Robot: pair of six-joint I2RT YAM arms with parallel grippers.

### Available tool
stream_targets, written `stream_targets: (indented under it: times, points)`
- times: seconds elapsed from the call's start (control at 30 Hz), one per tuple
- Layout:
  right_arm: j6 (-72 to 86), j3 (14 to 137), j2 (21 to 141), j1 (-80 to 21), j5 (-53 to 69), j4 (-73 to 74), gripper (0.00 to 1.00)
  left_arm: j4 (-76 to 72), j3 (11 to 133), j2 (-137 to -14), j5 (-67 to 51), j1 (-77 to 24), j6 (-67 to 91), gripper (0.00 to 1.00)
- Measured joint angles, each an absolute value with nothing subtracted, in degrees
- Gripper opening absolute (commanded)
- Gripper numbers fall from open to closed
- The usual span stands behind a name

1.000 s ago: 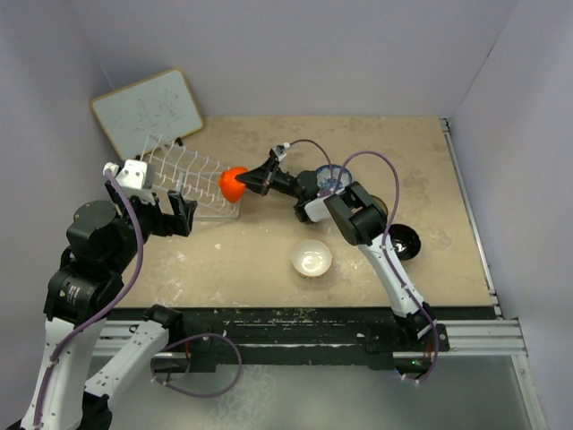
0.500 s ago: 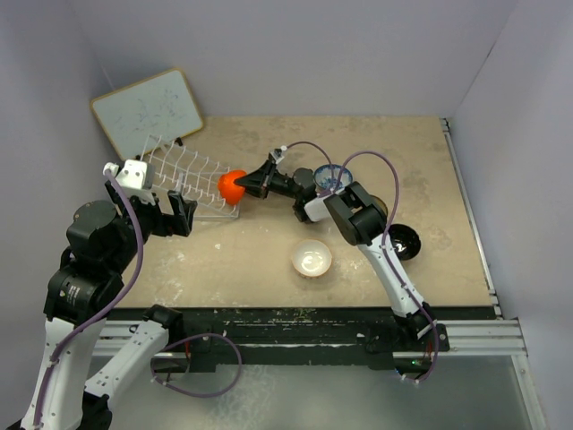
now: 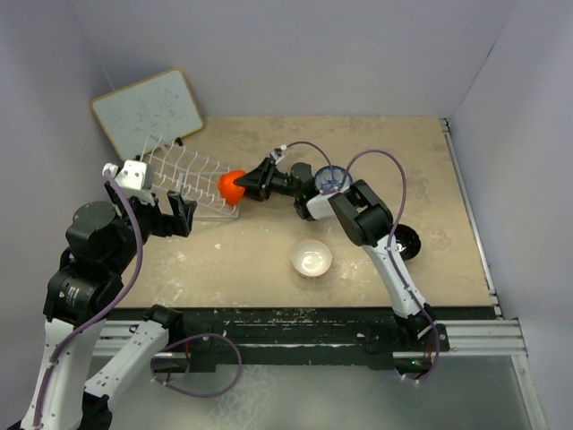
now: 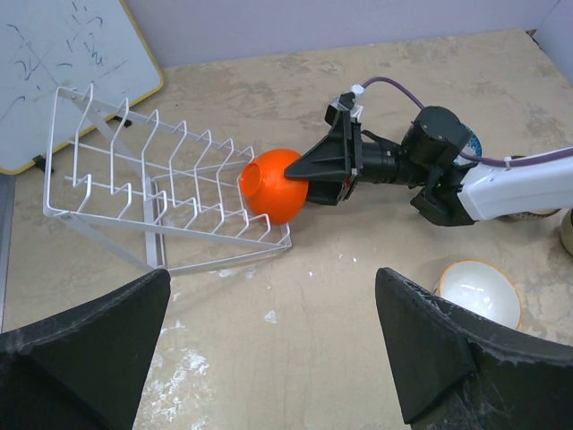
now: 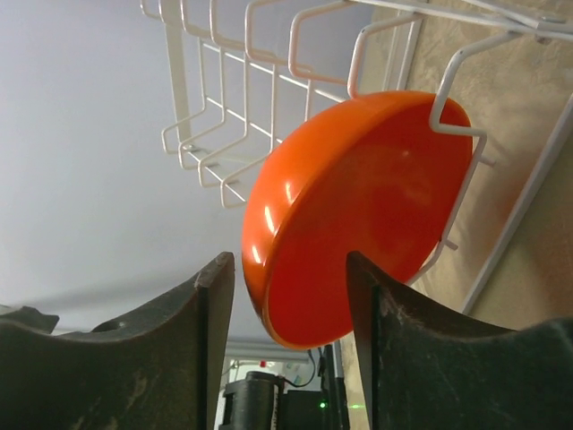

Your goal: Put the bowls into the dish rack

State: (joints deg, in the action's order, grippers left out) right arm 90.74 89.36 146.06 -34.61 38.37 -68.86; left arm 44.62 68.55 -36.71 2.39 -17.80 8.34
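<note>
Beige mottled counter (image 3: 421, 161) is carrying a whiteboard (image 3: 148, 112) at its far left corner, and the dish rack (image 3: 183, 175) is sitting just in front of it. The right tool (image 3: 248, 184) is reaching across to the rack's right end and is letting go of the orange bowl (image 3: 232, 185), one finger on each side of its wall. The bowl is tipping on edge, its opening facing away from the rack, and is touching the wires at that end. The left tool (image 4: 273, 278) is hovering near the rack's near side, its fingers (image 4: 81, 358) spread wide around nothing. The white bowl (image 3: 312, 260) is sitting upright near the counter's front edge, the blue-and-white bowl (image 3: 331, 177) is peeking out behind the right arm, and the black bowl (image 3: 405, 242) is lying just right of that arm.
</note>
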Motion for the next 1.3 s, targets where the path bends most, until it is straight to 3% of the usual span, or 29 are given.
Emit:
stream_targets:
  times: [0.8,1.0,1.3]
  points:
    - [76.2,75.2,129.4,-34.6,34.3,-53.3,0.8,44.6,68.6,-36.2,2.7,-17.8,9.1,0.99]
    - [67.4,69.9,118.6,-34.6,30.1,-42.6,1.0,43.8,68.3,-36.2,3.3,-17.8,10.0,0.99]
    - [46.3,65.5,100.6,-34.7,22.2,-20.7,1.0,42.8,67.6,-36.6,3.3,-17.8,10.4,0.99]
